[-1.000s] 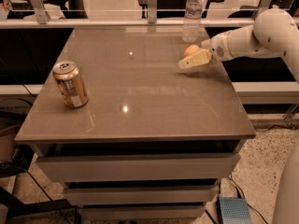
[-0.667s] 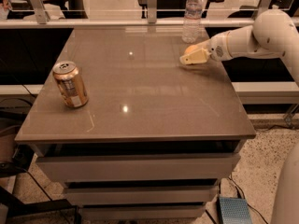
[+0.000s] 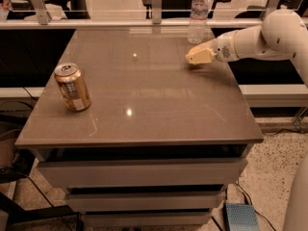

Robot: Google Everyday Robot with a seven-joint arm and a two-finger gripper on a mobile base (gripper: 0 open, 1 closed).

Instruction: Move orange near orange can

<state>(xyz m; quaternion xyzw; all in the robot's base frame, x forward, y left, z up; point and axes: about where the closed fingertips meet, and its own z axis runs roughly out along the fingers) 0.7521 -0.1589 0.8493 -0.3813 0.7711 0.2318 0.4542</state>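
- gripper [image 3: 199, 56] at table's [image 3: 159, 105] 2 o'clock; grip state can't tell.
- orange not seen apart (hidden in it?).
- orange can [image 3: 72, 87]: 8 o'clock from gripper, well apart.

Smooth glossy grey-brown counter [image 3: 154, 95], light spots reflected. Shiny copper metal orange can [image 3: 72, 87] with silver top and pale matt label patch. Clear plastic water bottle [image 3: 198, 14]. Pale matt end effector [image 3: 199, 57] over the counter's far right by the bottle. Smooth white glossy arm [image 3: 260, 37].
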